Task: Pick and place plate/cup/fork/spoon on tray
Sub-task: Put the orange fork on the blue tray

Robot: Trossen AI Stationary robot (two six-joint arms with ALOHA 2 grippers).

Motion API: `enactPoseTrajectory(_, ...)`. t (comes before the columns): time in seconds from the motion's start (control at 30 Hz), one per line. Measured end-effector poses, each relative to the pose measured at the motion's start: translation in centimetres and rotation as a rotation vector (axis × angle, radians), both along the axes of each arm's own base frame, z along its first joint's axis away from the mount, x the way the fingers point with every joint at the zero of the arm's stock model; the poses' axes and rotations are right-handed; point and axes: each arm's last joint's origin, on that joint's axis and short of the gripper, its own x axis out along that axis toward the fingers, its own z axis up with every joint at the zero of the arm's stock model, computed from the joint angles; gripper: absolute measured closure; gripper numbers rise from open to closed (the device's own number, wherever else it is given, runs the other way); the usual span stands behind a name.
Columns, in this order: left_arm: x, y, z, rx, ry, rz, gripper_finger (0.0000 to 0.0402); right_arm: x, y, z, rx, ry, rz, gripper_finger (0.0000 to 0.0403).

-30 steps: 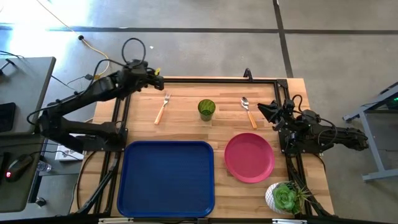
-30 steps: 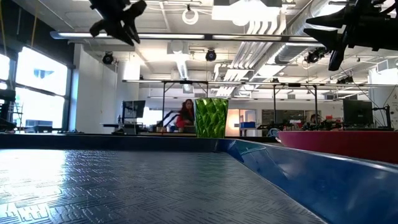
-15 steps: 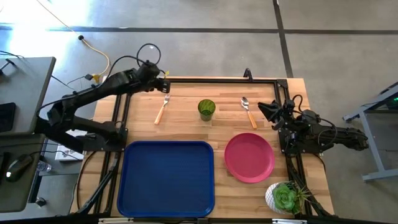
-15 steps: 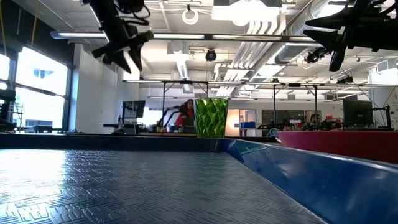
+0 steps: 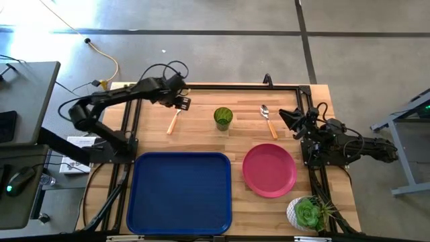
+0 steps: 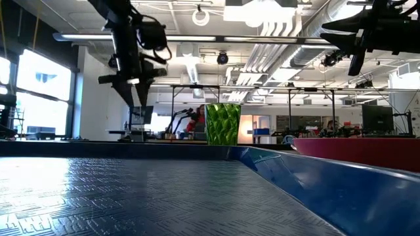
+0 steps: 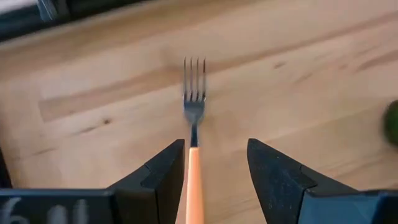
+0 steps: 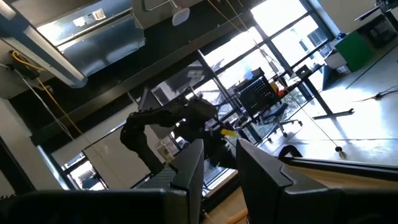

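The left gripper (image 7: pixel 216 180), fingers spread, straddles the fork (image 7: pixel 194 118) lying left of the cup (image 5: pixel 223 118). The thin orange handle could skid or tip if pinched off-centre.

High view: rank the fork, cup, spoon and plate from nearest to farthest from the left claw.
1. fork, directly under the left claw, far-left of the table.
2. cup, middle, to its right.
3. spoon, farther right.
4. plate, near right, beside the tray.
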Motion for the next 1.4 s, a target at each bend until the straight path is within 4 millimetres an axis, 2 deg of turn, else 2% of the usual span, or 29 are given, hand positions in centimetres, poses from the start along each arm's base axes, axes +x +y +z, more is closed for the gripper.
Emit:
enactPoseTrajectory(0.23,0.9,0.6,-3.2,-0.099,0.114,-0.004,0.0239,0.0,0.0,0.0,-0.009,0.004,-0.004,0.0316)
enactPoseTrajectory(0.47,1.4,0.8,-5.5,-0.185,0.18,-0.011,0.0239,0.0,0.0,0.0,-0.01,0.005,-0.004,0.0316)
enactPoseTrajectory(1.4,2.1,1.5,-10.1,-0.294,0.316,-0.054,0.0242,0.0,0.0,0.0,-0.008,0.004,-0.003,0.0316)
